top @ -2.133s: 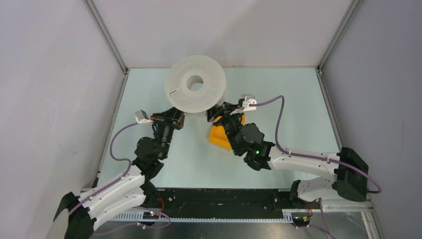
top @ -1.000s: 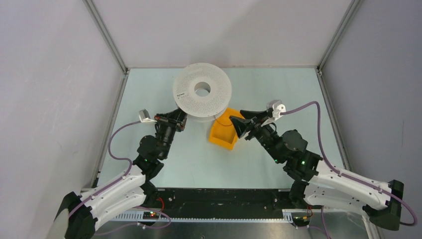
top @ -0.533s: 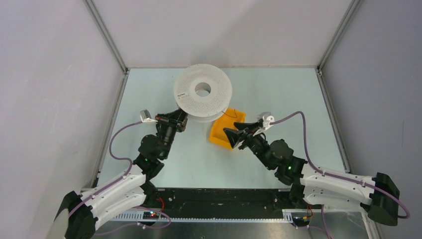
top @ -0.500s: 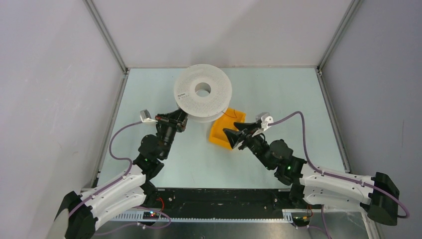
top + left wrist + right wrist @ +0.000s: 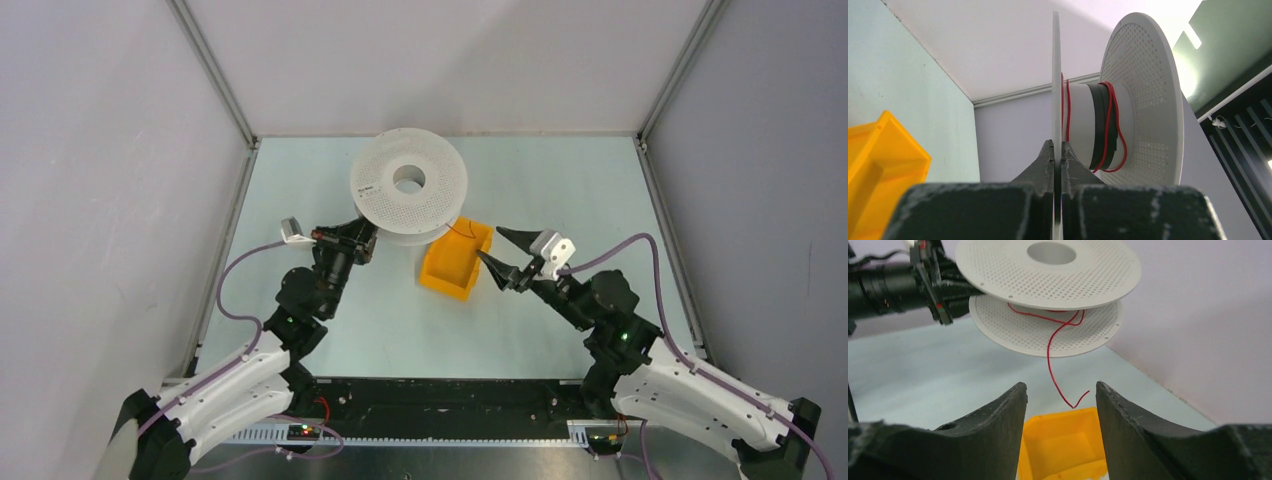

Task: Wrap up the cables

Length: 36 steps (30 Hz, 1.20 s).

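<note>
Top view: we see bare table (image 5: 575, 185) right of spool (image 5: 385, 205).
Count: one spool, one bin (image 5: 452, 268), one wire (image 5: 1048, 360).
Left pincer (image 5: 1058, 146): grips spool rim.
Right pincer (image 5: 1060, 391): wide, empty.

Spool (image 5: 422, 207): white, both flanges w/ a fine dot-grid perforation; hub white w/ a black band (image 5: 1099, 125). Cable (image 5: 1048, 357): thin, bright red. Bin (image 5: 450, 268): plain yellow-orange. Counter (image 5: 580, 190): pale mint, no pattern. Walls (image 5: 450, 60): light grey-lilac. Arm links (image 5: 230, 385) white, joints & jaws matte black. Arm hoses (image 5: 224, 290) lilac. Green LED (image 5: 623, 337) on right arm.
</note>
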Tool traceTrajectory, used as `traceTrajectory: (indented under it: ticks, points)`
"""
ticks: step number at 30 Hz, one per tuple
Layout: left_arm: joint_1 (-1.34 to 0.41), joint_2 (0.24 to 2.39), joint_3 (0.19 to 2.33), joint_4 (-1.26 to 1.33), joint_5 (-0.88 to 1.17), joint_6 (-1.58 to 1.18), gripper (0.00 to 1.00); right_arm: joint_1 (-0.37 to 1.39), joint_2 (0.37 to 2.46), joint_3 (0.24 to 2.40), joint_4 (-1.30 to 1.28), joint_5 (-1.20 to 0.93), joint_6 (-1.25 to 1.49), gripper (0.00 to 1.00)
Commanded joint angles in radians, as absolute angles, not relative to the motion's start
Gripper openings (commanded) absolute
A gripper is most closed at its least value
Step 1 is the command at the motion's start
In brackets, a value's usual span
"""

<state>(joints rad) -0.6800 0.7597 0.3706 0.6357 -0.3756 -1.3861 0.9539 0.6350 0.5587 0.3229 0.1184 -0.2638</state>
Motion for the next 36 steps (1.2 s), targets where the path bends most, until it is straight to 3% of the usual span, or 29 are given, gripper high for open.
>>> traceTrajectory:
  ticks: [1,13,19,21,23,25,34,36]
  points:
    - [-0.675,0.75,0.44,0.718,-0.351,-1.385,0.0,0.859,0.688,0.696,0.081,-0.159,-0.324,0.57]
    - [-0.674,0.746,0.436,0.709,-0.348,-1.393,0.0,0.817,0.832,0.756,0.073,-0.181,-0.398,0.53]
    - [-0.675,0.747,0.437,0.709,-0.348,-1.397,0.0,0.816,0.88,0.756,0.126,-0.152,-0.41,0.43]
    - [-0.674,0.747,0.438,0.708,-0.348,-1.396,0.0,0.816,0.887,0.756,0.133,-0.143,-0.414,0.37]
    - [-0.674,0.747,0.437,0.707,-0.35,-1.398,0.0,0.816,0.888,0.756,0.134,-0.141,-0.418,0.14]
    - [-0.674,0.749,0.437,0.707,-0.351,-1.397,0.0,0.816,0.884,0.756,0.128,-0.142,-0.416,0.01]
    - [-0.675,0.754,0.433,0.707,-0.352,-1.407,0.0,0.816,0.874,0.755,0.102,-0.224,-0.262,0.0]
    - [-0.674,0.753,0.432,0.707,-0.352,-1.407,0.0,0.816,0.881,0.755,0.11,-0.177,-0.243,0.06]
